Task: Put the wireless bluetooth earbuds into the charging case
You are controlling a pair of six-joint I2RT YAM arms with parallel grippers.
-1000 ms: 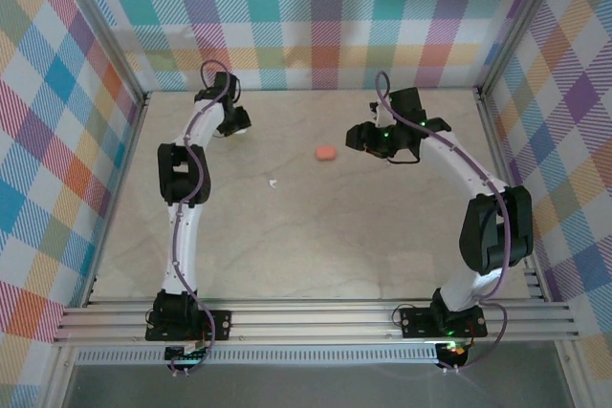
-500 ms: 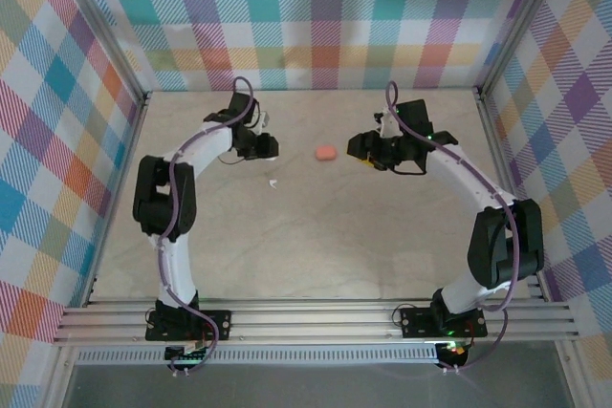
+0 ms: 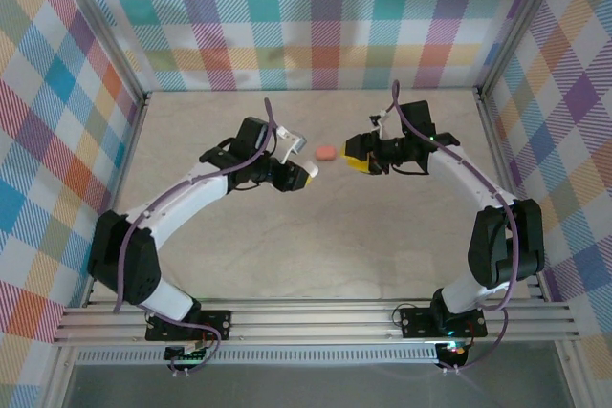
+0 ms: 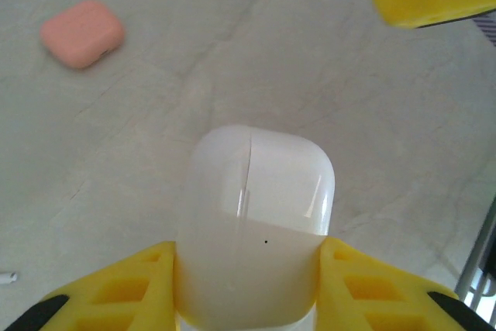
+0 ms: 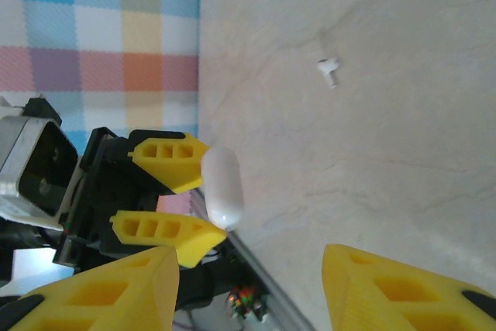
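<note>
Handling note: two white earbuds lie loose on the table (image 5: 411, 160), apart from both grippers. We judge them light, rigid and slick, likely to skid or flip under a careless pinch; we would take each across the stem, close to the bulb. The left gripper (image 4: 248, 284) clamps the closed white case (image 4: 256, 207) by its lower body. The right gripper (image 5: 252, 288) stands part-spread and empty, near the pink case (image 4: 82, 32).
</note>
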